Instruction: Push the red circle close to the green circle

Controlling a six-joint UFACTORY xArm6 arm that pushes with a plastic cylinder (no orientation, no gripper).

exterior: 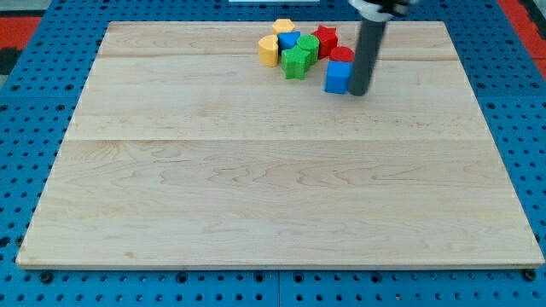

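Red circle (342, 55) sits near the table's top edge, behind the blue cube (338, 77), well short of the green circle (308, 44). My tip (359, 92), a bare clawless rod, touches the cube's right; next, probably, a leftward push.

Blocks (300, 49) clustered near board (256, 188) top; tip (359, 92) apparently touching cluster's right.

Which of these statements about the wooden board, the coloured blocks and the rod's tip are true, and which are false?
1. My tip stands just to the view's right of the blue cube. True.
2. The blocks are scattered across the whole board. False: they cluster near the view's top.
3. The red circle sits right behind the blue cube. True.
4. The yellow blocks lie at the cluster's right. False: they are at its left.
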